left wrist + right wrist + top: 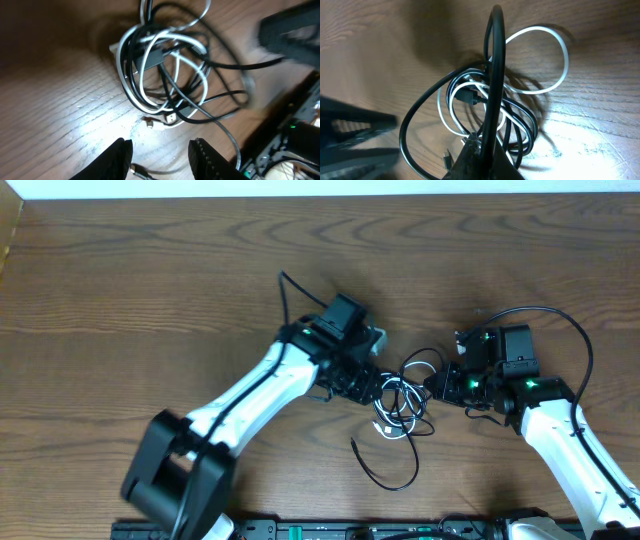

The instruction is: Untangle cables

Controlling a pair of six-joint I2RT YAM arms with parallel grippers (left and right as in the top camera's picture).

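The cables (402, 402) lie as a loose knot of black and white loops on the wooden table between the two arms. In the left wrist view the knot (165, 75) is just ahead of my left gripper (161, 157), which is open. A thin cable with a metal plug (136, 171) runs on the table between its fingers, near the left one. My right gripper (487, 152) is shut on a black cable (495, 75) that rises in a tall loop from the jaws. A white loop (560, 55) spreads out behind it. One black cable end (385, 470) trails toward the front edge.
Both arms meet at the table's middle, the left gripper (365, 385) and the right gripper (437, 383) close on either side of the knot. A black equipment rail (380, 530) runs along the front edge. The right arm (295, 30) shows blurred in the left wrist view.
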